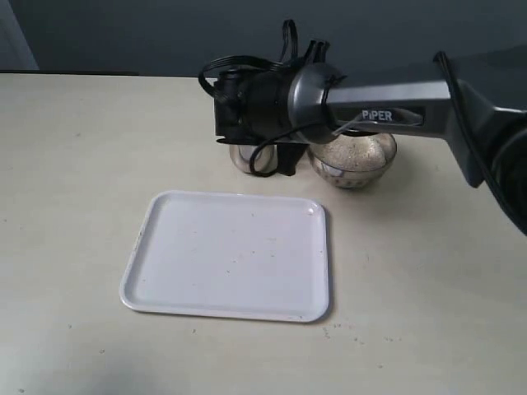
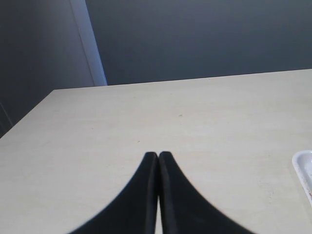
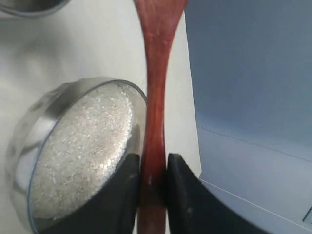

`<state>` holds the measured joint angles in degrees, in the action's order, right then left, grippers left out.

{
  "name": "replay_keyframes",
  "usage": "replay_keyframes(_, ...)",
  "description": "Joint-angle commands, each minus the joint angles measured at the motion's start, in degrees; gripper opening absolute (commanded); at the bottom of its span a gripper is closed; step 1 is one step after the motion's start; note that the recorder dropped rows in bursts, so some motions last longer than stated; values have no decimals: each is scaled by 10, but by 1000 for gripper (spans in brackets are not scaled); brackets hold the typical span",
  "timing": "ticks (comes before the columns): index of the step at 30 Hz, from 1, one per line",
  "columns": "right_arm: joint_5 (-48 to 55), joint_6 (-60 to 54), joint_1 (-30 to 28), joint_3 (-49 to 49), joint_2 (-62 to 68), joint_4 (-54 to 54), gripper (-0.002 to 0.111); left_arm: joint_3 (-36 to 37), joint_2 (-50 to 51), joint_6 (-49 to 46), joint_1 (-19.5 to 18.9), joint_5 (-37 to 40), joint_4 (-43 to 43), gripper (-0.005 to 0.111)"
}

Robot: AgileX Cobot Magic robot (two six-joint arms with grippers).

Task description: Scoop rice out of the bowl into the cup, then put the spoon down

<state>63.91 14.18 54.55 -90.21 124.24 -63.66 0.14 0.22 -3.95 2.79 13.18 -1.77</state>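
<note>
Here's the right gripper (image 3: pixel 153 160), jaws clamped on the slim handle of the spoon (image 3: pixel 155 97), its arm stretched out over the table beyond the far edge of the tray (image 1: pixel 230 255). Past the tray's far right corner sits the bowl (image 1: pixel 354 171), with the rice (image 1: pixel 352 152) lying below its rim. The cup (image 1: pixel 240 158) stands beyond the middle of the tray's far edge, half hidden under the gripper, and what it holds cannot be told. The spoon's wide end points toward the cup, its handle running close alongside the bowl's rim. The left gripper (image 2: pixel 158 156) hangs over the table (image 2: pixel 195 112) off a corner of the tray, jaws pressed together on nothing.
</note>
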Motion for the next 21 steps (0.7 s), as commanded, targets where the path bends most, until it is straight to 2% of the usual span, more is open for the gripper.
replay_keyframes(1, 3, 13, 3, 3, -10, -9, -1, -1, -2, 1, 1, -7, 0, 0)
replay_keyframes(21, 2, 39, 18, 4, -17, -23, -1, -1, -2, 1, 1, -7, 0, 0)
